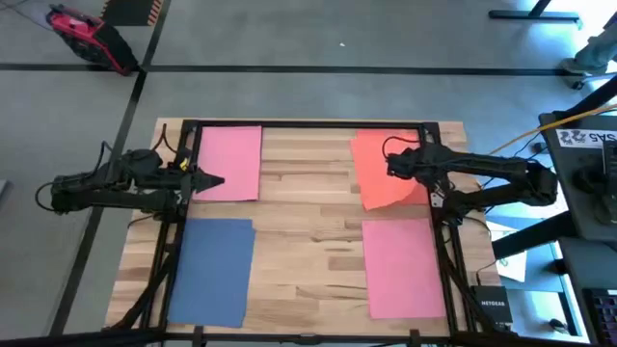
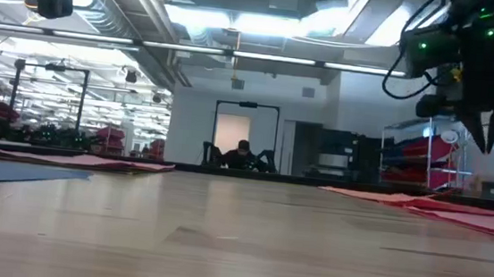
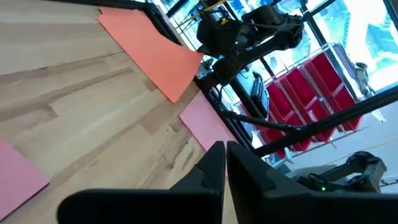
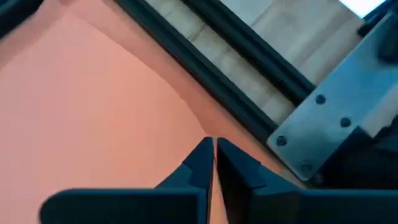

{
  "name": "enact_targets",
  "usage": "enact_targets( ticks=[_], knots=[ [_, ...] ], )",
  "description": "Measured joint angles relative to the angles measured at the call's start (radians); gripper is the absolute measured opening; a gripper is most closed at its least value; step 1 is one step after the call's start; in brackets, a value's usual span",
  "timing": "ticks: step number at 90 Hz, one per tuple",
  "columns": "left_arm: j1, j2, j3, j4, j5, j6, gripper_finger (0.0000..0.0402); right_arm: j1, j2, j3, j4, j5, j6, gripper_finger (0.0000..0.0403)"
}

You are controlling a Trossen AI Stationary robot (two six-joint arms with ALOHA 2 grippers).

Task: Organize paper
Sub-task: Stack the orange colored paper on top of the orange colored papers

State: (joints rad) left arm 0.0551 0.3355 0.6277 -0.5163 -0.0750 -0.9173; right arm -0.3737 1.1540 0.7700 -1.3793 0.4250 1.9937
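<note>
Four sheets of paper lie flat on the wooden table. A pink sheet [image 1: 228, 162] is at the far left, a blue sheet [image 1: 210, 271] at the near left, and another pink sheet [image 1: 405, 266] at the near right. An orange sheet [image 1: 384, 170] lies askew at the far right. My left gripper [image 1: 220, 181] is shut over the left half of the far-left pink sheet. My right gripper [image 1: 389, 170] is shut over the orange sheet [image 4: 93, 93]. In the low view its fingertips [image 2: 488, 146] hang well above the table, pointing down.
A black frame rail [image 1: 308, 123] runs along the table's far edge, and further rails run down both sides. Bare wood [image 1: 308, 226] shows in the middle between the sheets. Beyond the right edge stand a desk and cables [image 1: 578, 145].
</note>
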Motion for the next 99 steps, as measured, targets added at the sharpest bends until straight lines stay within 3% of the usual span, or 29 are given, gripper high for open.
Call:
enact_targets(
  ticks=[23,35,44,60,79,99],
  knots=[
    [0.000,0.000,0.000,-0.001,0.000,0.011,0.0000,0.000,-0.006,0.004,-0.009,-0.029,-0.194,0.0118],
    [0.000,0.000,0.000,0.000,0.000,0.016,0.0000,0.000,-0.006,0.038,0.032,-0.078,-0.463,0.0143],
    [0.000,0.001,0.000,0.000,0.000,0.017,0.0000,0.001,-0.006,0.076,0.121,-0.135,-0.710,0.0118],
    [0.000,0.001,0.000,-0.001,-0.024,0.011,0.0000,0.018,0.001,0.099,0.501,-0.264,-0.941,0.0012],
    [0.000,0.001,0.000,-0.001,-0.086,0.012,0.0000,0.020,0.155,0.099,0.674,-0.253,-0.988,0.0002],
    [0.000,0.021,0.000,-0.001,-0.098,0.016,0.0000,-0.017,0.346,0.099,0.891,-0.329,-1.080,0.0000]
  ],
)
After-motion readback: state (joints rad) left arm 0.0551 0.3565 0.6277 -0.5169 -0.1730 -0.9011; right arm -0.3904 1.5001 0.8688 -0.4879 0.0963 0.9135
